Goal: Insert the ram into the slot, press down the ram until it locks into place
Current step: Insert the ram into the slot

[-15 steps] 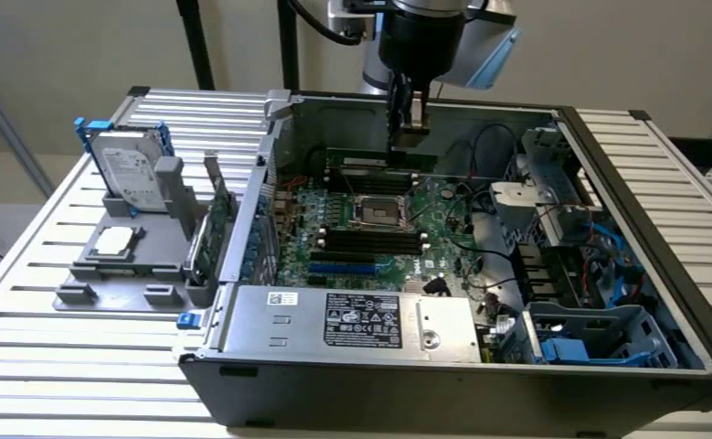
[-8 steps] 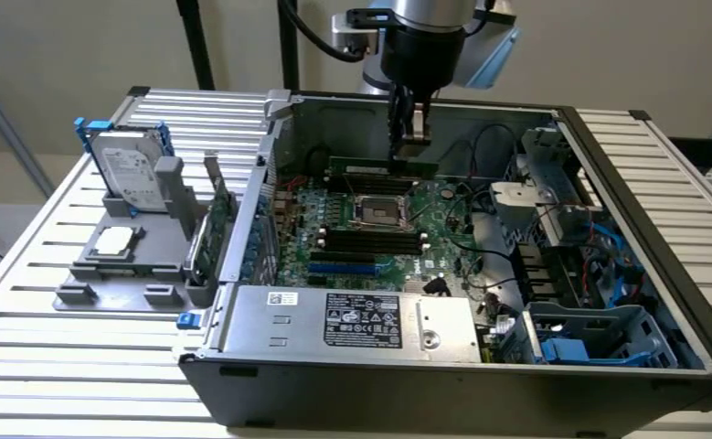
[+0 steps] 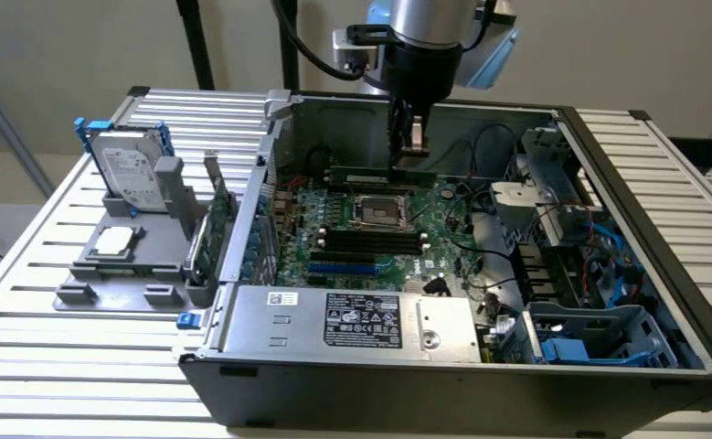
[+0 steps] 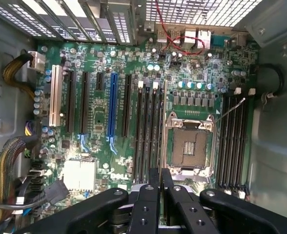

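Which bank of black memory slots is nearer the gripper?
The bank between the square silver processor socket and the long blue card slot; the other bank lies beyond the socket.

The ram (image 3: 374, 174) is green, and the motherboard (image 4: 99, 105) is a deeper green speckled with silver, bearing black slots (image 4: 146, 131), a blue socket (image 4: 112, 109), a white socket (image 4: 55, 95) and a silver processor socket (image 4: 190, 146). The gripper (image 4: 159, 187) is matt black, a wire (image 4: 182, 46) red, a cable bundle (image 4: 7, 156) yellow and black. The case (image 3: 453, 384) is dark grey, the power supply (image 3: 441, 320) silver with a black label, the drive (image 3: 130, 169) silver in a blue frame, and the table (image 3: 75, 375) white and slatted.
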Controlling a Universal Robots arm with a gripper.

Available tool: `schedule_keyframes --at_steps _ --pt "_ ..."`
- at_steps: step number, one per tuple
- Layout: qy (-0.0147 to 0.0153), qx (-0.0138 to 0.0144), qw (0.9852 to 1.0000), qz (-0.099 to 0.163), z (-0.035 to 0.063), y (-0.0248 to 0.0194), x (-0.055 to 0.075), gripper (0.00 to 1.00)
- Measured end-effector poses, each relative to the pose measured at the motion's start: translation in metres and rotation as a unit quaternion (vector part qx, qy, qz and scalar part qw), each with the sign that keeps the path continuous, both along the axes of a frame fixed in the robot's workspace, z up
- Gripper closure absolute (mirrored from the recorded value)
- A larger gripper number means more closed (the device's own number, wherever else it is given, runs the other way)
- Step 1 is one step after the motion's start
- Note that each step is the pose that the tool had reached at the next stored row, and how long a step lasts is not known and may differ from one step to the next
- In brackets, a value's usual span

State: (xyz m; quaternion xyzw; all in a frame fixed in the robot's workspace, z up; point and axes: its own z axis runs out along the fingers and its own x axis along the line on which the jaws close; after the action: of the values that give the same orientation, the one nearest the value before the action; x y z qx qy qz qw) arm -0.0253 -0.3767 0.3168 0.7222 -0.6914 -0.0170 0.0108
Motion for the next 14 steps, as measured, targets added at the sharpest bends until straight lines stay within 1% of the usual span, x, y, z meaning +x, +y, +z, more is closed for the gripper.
schedule_keyframes --at_steps 14 --pt "0.0 0.0 1.0 0.0 -0.0255 0.0 0.001 0.87"
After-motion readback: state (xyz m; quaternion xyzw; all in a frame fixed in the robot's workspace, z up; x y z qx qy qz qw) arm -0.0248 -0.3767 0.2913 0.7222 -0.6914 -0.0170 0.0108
